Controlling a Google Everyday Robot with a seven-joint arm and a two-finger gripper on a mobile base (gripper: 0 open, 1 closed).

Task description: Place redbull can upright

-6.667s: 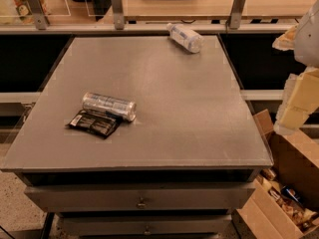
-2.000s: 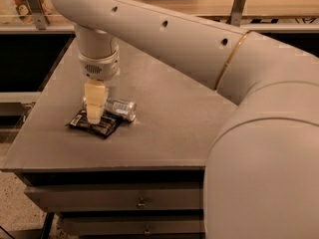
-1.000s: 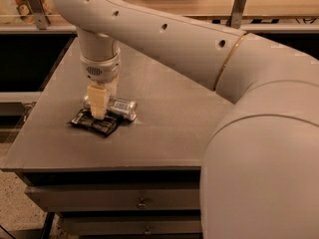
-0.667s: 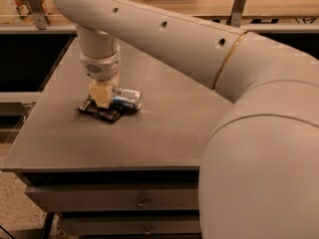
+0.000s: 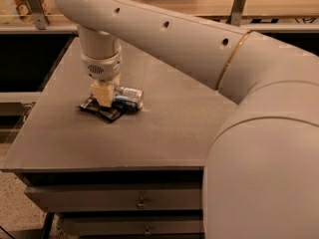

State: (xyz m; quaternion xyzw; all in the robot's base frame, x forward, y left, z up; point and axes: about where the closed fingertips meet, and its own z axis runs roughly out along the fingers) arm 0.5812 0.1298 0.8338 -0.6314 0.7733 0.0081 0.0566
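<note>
The redbull can (image 5: 129,96) lies on its side on the grey table (image 5: 164,133), at the left; its silver and blue body sticks out to the right of my gripper. My gripper (image 5: 104,96) reaches straight down from the big white arm (image 5: 164,29) and is shut on the can's left end. The cream fingers (image 5: 102,91) cover that end. The can's lower edge rests against a flat black snack packet (image 5: 101,110), which lies under and in front of the gripper.
The white arm fills the right side and top of the view and hides the back right of the table. Drawers (image 5: 142,201) sit under the table's front edge. A wooden rail with metal posts (image 5: 238,4) runs along the back.
The gripper came down on the can's left end and closed. The can has shifted slightly up and to the right and turned, so its blue panel now shows. The packet shifted a little.
</note>
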